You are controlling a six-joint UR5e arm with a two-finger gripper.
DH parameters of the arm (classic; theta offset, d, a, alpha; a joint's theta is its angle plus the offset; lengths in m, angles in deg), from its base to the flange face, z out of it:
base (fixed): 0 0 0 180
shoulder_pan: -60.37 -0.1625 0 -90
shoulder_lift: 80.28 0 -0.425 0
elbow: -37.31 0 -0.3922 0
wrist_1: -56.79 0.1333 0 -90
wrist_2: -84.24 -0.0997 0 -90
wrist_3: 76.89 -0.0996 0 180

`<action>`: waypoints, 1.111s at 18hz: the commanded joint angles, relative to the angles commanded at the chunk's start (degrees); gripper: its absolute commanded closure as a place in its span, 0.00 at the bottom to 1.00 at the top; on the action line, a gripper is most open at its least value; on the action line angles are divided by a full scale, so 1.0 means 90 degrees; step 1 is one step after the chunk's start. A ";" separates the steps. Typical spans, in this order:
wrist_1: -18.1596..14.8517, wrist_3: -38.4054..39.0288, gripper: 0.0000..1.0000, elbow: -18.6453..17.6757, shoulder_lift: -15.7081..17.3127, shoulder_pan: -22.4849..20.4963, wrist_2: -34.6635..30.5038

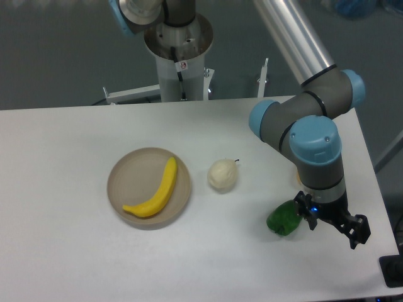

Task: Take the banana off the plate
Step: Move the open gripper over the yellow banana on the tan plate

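The banana (155, 192) lies flat inside the beige plate (119, 170), running from its stem end at about one o'clock on the plate down to a tip at about seven o'clock, its curve bulging toward the plate's right rim. The end effector (334, 223) hangs far off at the four o'clock corner of the table (63, 138), well apart from the plate and just beside a green pepper (284, 218), which sits at its nine o'clock. From where I stand its fingers look dark and splayed, but I cannot tell for sure whether they are apart or together, and nothing appears to be held. Between it and the plate sits a pale, cream-coloured round fruit (223, 175) with a small stem, just off the plate's three o'clock edge. The risks I see are in the crossing: a low sweep toward the plate would likely knock the pepper first, then clip the pale fruit and roll it into the plate. At the banana itself, the smooth plastic-looking skin could slip out of a pinch taken near either tapered end, and fingers coming down too deep could catch the low rim and shove or tip the plate, so a grasp across the thick middle seems safest.
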 joint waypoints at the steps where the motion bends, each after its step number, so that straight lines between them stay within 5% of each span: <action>1: 0.0010 -0.0029 0.00 -0.0048 0.0010 0.0000 -0.0019; 7: 0.0000 0.0039 0.00 -0.0107 0.0097 0.0010 -0.0059; 12: -0.0097 0.0438 0.00 -0.0507 0.0507 0.0078 0.0019; 16: -0.1539 0.1334 0.00 -0.0868 0.1102 0.0282 0.0369; 20: -0.1807 0.2098 0.00 -0.1560 0.1561 0.0624 0.0605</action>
